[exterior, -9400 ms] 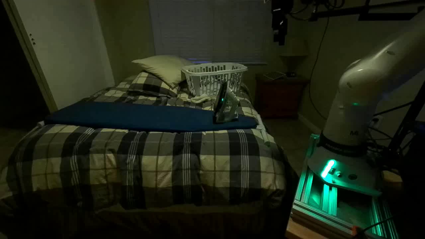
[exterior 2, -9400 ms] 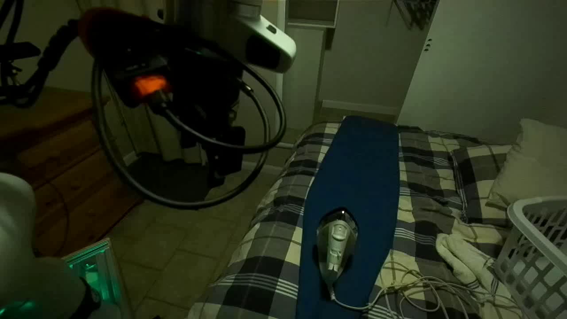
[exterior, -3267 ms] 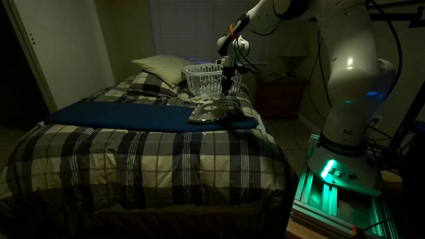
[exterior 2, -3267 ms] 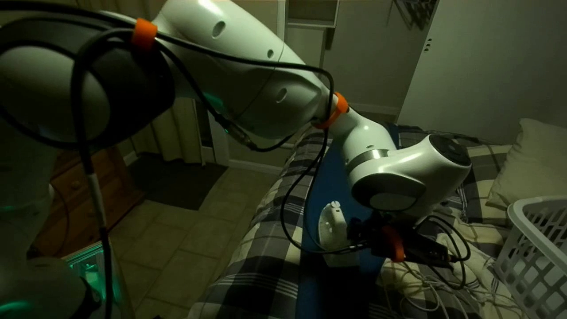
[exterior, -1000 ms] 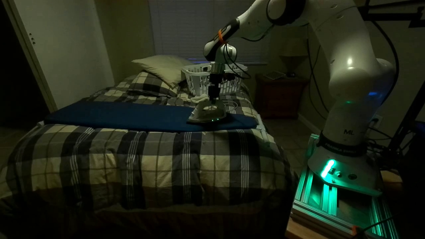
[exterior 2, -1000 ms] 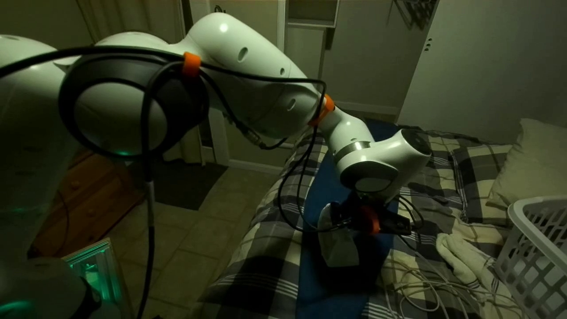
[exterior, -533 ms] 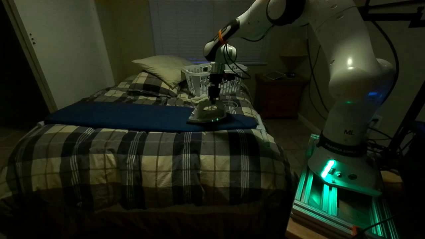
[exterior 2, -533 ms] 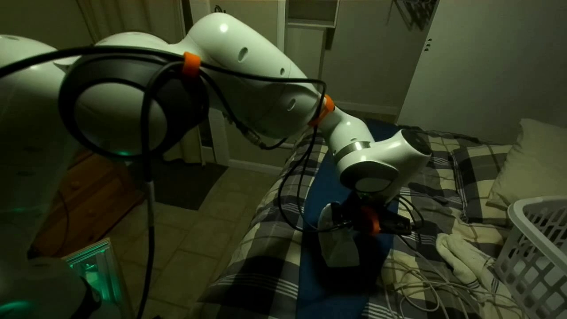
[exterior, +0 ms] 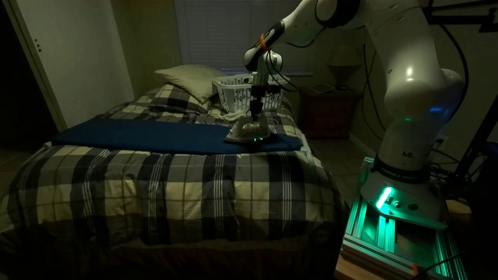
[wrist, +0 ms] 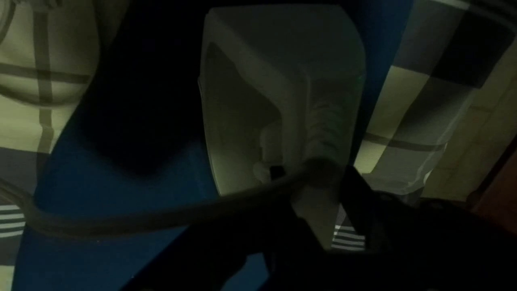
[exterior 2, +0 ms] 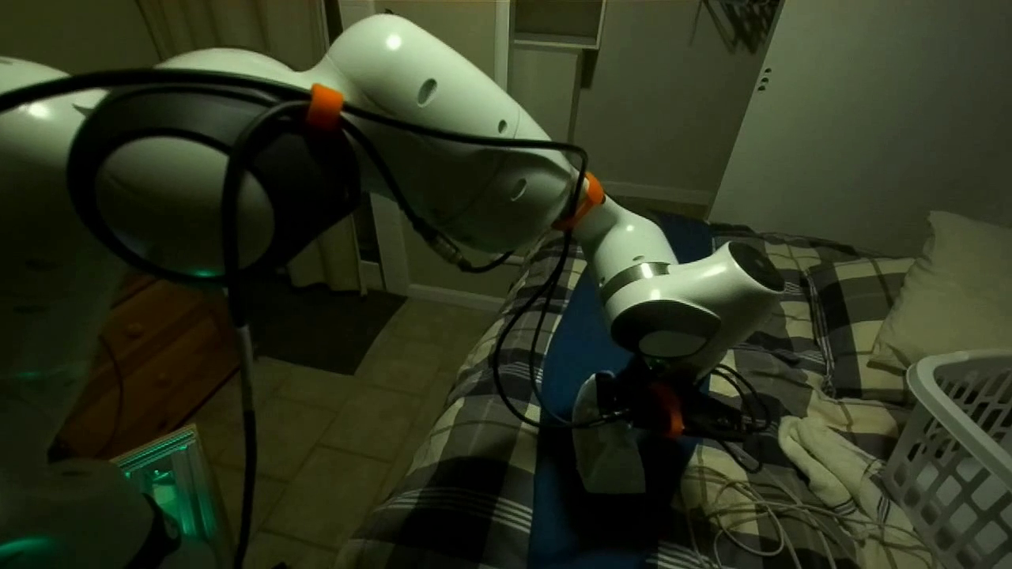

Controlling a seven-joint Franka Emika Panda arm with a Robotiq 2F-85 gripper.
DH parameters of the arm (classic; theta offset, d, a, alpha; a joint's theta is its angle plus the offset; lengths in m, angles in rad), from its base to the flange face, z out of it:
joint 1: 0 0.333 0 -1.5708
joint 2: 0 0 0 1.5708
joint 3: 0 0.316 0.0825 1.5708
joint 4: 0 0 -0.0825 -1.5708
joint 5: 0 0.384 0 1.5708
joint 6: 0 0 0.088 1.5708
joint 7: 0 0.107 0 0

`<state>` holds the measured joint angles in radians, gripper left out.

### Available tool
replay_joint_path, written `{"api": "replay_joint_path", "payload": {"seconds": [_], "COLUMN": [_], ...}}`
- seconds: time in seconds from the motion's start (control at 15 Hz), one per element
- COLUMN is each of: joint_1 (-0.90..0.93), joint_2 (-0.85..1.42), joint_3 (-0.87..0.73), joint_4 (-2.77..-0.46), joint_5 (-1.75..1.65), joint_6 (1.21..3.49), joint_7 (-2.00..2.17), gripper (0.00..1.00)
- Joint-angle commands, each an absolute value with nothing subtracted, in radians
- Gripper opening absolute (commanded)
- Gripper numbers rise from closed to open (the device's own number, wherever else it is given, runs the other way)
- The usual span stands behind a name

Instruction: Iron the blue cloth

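Note:
The dark blue cloth (exterior: 136, 134) lies long and flat across the bed in both exterior views. On it rests a white iron (exterior: 249, 131), sole down, small green lights glowing near its base. Whether the whole sole touches the cloth I cannot tell. In the wrist view the iron (wrist: 291, 44) fills the middle, with blue cloth (wrist: 121, 186) to its left. My gripper (wrist: 314, 173) has dark fingers on either side of the handle and is shut on it. The arm and gripper (exterior 2: 624, 391) hide part of the iron in an exterior view.
A pale cord (wrist: 101, 226) runs from the iron past the jaws in the wrist view and lies in loops (exterior 2: 759, 506) on the plaid bedspread (exterior: 186, 186). White socks (exterior 2: 830, 466) and a laundry basket (exterior 2: 961, 442) stand close by. A pillow (exterior: 190, 77) lies farther back.
Earlier the iron stood upright on its heel; it then came down onto its sole and my gripper closed on its handle. In the last half second gripper and iron have shifted slightly together.

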<state>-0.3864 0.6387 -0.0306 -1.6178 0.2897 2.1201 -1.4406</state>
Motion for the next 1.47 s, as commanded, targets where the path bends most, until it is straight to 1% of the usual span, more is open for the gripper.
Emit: {"api": "replay_joint_path", "payload": {"seconds": [0.0, 0.4, 0.6, 1.4], "joint_1": [-0.431, -0.505, -0.532, -0.530], "joint_2": [0.546, 0.494, 0.501, 0.646], "joint_3": [-0.064, -0.094, -0.083, -0.042], "joint_4": [-1.734, -1.838, -1.837, -1.626], "joint_5": [0.292, 0.359, 0.423, 0.447], "joint_6": [2.139, 2.160, 2.200, 2.156], "joint_7": [-1.433, -1.446, -1.478, -1.497], "gripper": [0.14, 0.14, 0.14, 0.14]}}
